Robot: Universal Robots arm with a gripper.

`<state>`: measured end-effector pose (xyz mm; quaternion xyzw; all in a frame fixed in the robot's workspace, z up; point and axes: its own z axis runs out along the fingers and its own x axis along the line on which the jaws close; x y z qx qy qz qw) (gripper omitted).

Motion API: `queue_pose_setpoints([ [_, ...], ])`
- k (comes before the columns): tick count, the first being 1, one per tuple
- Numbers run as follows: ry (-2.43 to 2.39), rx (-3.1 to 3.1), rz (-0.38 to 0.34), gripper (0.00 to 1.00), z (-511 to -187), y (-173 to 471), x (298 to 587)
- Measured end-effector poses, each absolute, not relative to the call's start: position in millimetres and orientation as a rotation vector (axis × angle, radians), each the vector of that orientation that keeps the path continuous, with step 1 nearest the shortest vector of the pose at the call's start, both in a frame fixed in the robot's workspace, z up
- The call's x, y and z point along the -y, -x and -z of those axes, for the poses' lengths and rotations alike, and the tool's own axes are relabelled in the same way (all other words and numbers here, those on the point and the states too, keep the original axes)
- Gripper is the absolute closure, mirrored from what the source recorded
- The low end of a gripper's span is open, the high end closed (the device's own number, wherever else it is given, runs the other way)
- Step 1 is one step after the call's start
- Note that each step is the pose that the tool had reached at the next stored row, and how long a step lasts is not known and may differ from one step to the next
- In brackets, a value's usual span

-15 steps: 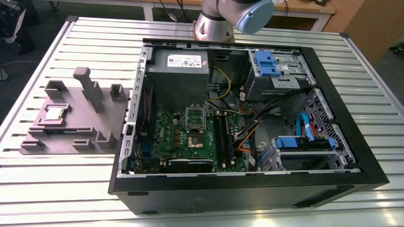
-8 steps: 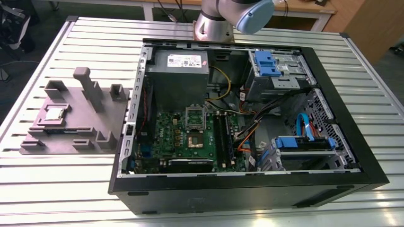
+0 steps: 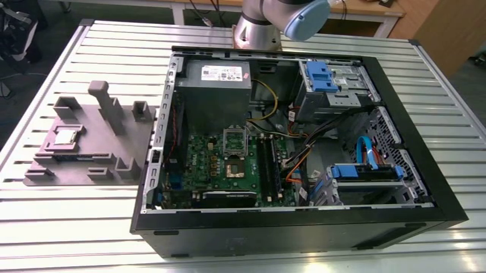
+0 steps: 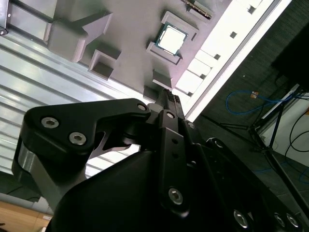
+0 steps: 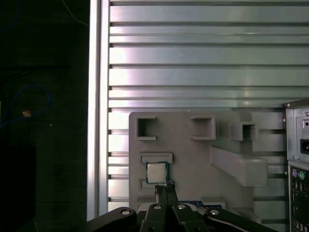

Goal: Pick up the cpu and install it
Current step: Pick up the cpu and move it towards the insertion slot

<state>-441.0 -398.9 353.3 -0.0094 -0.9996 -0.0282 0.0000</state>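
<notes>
The cpu (image 3: 65, 136), a small square chip with a silvery top, lies flat in a recess of the grey holder block (image 3: 91, 149) at the exterior view's left, outside the computer case. In both wrist views it lies well below me, the cpu (image 5: 157, 172) just past my fingertips. My gripper (image 5: 163, 188) hangs above the holder, its two black fingers pressed together with nothing between them. The second wrist view has the gripper (image 4: 167, 95) short of the cpu (image 4: 172, 38). Inside the case, the green motherboard (image 3: 262, 170) carries a bare socket (image 3: 234, 165).
The open black computer case (image 3: 425, 187) fills the middle of the slatted metal table (image 3: 68, 227), with a grey power supply (image 3: 214, 85), blue drive brackets (image 3: 322, 77) and loose cables. The holder block has upright posts (image 3: 100, 94). The arm's base (image 3: 258, 28) stands behind the case.
</notes>
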Motion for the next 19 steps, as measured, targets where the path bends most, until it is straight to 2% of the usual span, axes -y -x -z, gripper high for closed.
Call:
queue_pose_setpoints([
  [19, 0.03, 3.139, 0.088, 0.9, -348.1, 441.1, 398.9],
])
